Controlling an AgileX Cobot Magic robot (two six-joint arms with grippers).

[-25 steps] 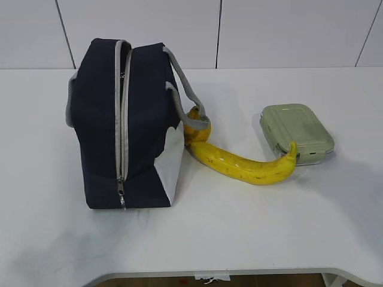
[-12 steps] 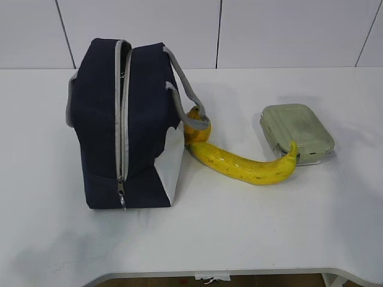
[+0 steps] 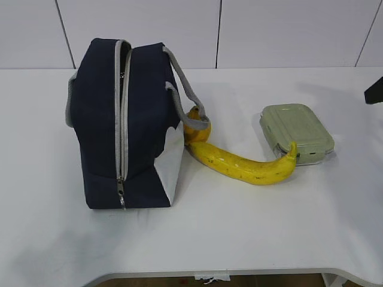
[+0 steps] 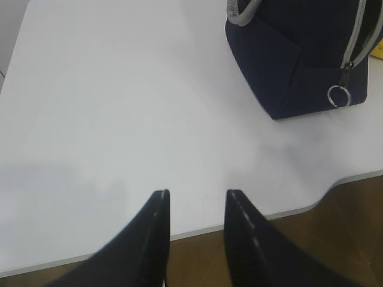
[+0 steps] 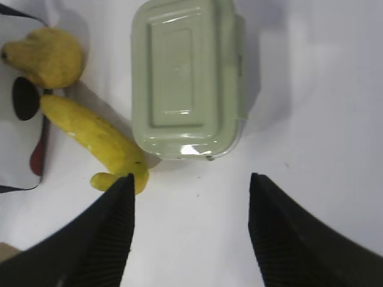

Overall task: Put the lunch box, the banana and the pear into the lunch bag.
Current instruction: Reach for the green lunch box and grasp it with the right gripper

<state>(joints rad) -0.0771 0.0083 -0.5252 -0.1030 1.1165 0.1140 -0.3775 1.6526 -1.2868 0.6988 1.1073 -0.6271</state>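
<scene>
- My left end effector point(image 4: 194, 200) hangs over bare tabletop point(image 4: 119, 107) near the front edge, fingers apart with nothing between them; the lunch bag point(image 4: 299, 54) sits ahead to its right.
- My right end effector point(image 5: 191, 185) hovers with fingers spread wide and empty, just short of the lunch box point(image 5: 182, 78).
- I see the lunch bag point(image 3: 122, 119) standing upright on the left of the tabletop.
- The pear point(image 3: 196, 128) rests against the bag's side under a grey handle point(image 3: 185, 84).
- The banana point(image 3: 242, 164) runs from the pear to the lunch box point(image 3: 296, 131), its tip against the box's near edge.
</scene>
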